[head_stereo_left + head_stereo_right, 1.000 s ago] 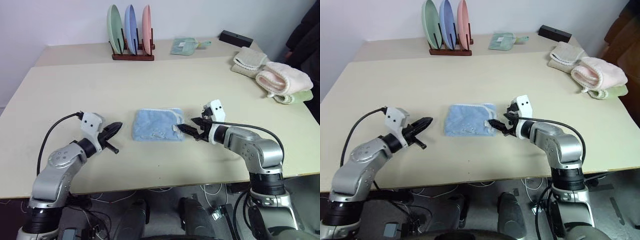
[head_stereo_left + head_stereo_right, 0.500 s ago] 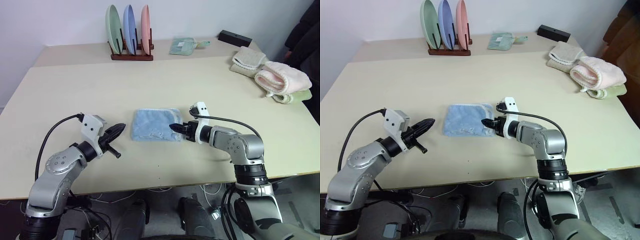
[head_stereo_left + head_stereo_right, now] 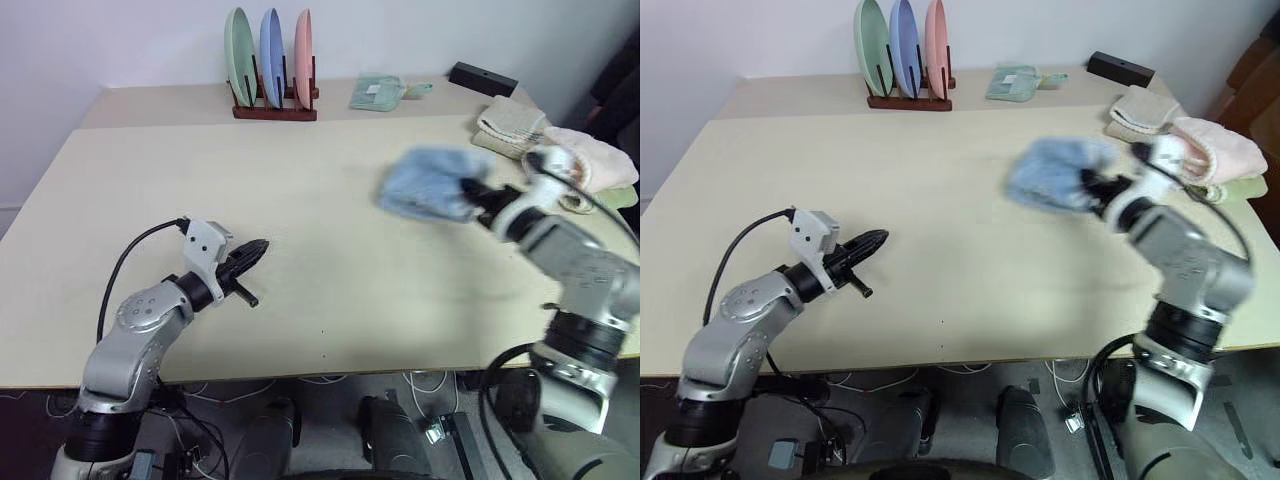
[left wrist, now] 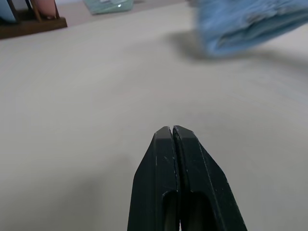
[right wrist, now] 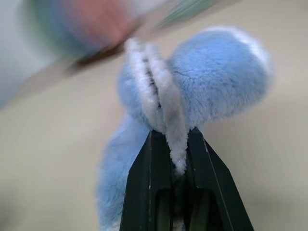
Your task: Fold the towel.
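The right gripper (image 5: 174, 144) pinches the whitish stitched edge of the light blue towel (image 3: 428, 184) between its two black fingers (image 5: 148, 163), and the towel hangs bunched in the air above the table (image 3: 300, 190), at about two o'clock from the table's middle, blurred in both head views. In the right wrist view the edging runs down between the fingers and the fluffy blue cloth bulges on either side. The left gripper (image 3: 258, 247) is at about eight o'clock on the table, well apart from the towel, with its fingers (image 4: 159, 159) pressed together and nothing between them, just above the bare tabletop. At twelve o'clock, along the far edge, a dark wooden rack (image 3: 272, 108) holds three upright plates, green, blue and pink. Near it lies a small green dustpan (image 3: 376, 92), and farther right a black box (image 3: 483, 78). At about two o'clock, by the table's right edge, a beige folded towel (image 3: 507, 122) and a pink rolled towel (image 3: 590, 160) lie just beside each other
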Controlling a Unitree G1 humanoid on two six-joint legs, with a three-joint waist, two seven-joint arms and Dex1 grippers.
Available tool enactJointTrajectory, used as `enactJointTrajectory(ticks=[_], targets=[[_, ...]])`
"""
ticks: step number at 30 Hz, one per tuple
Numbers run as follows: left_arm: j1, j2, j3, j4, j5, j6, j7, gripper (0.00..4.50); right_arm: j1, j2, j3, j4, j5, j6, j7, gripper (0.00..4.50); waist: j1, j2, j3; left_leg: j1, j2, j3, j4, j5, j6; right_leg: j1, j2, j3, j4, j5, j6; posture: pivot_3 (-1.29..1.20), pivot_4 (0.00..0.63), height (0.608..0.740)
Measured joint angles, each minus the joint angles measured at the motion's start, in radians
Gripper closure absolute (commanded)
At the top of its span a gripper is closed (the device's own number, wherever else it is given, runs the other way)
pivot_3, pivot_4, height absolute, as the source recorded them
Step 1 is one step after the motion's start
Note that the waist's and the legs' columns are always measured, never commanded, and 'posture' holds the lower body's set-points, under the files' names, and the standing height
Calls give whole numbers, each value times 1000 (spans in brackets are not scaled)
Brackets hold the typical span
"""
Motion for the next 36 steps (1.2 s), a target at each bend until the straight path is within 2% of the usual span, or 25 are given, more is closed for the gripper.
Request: enactJointTrajectory(ticks=[4,9,14,17,22,23,27,30,33,36], targets=[[-83,-39,-56,71,17,-29,-29,4500,108,3,-195,-50,1,58,-156,4446,2,1,0,0,0,1,0,0,0,0,0,0,0,0,0,0,150,740],[-129,-53,-86,140,37,-51,-67,4500,231,101,-321,-201,14,210,-283,4446,-20,3,-1,0,1,1,1,0,1,0,0,1,1,0,0,0,150,740],[-143,-66,-110,173,43,-67,-104,4500,242,147,-382,-330,41,294,-329,4446,-23,5,-2,0,1,1,1,0,1,0,1,1,1,0,0,0,150,740],[-147,-71,-117,200,59,-81,-111,4500,237,152,-406,-345,49,312,-338,3426,-21,5,-2,0,1,1,1,0,1,0,0,1,1,0,0,0,150,740],[-180,-91,-141,225,70,-90,-131,4500,218,130,-413,-345,45,307,-344,904,-20,5,-2,0,1,1,1,0,1,0,0,1,1,0,0,0,150,740],[-184,-94,-141,230,73,-98,-132,4500,236,100,-391,-344,31,293,-338,481,-19,6,-2,0,1,1,1,0,1,0,0,1,1,0,0,0,150,740],[-190,-84,-133,287,115,-139,-110,4500,371,-142,-188,-339,-98,89,-233,481,-23,7,-2,0,0,3,1,0,2,0,-1,1,1,-1,1,0,150,740],[-195,-81,-112,346,170,-179,-52,4500,405,-269,-42,-312,-179,-99,-115,481,-32,7,-2,2,2,4,1,-1,2,0,2,2,1,-1,1,0,150,740],[-190,-72,-70,364,196,-209,-5,4500,409,-335,122,-267,-229,-259,20,481,-31,7,-2,1,2,4,1,-1,2,0,2,2,1,-1,1,0,150,740],[-150,-37,-11,357,207,-223,31,4500,363,-342,294,-252,-239,-390,172,481,-32,7,-2,1,3,4,1,-1,2,0,2,2,0,-1,1,0,150,740]])
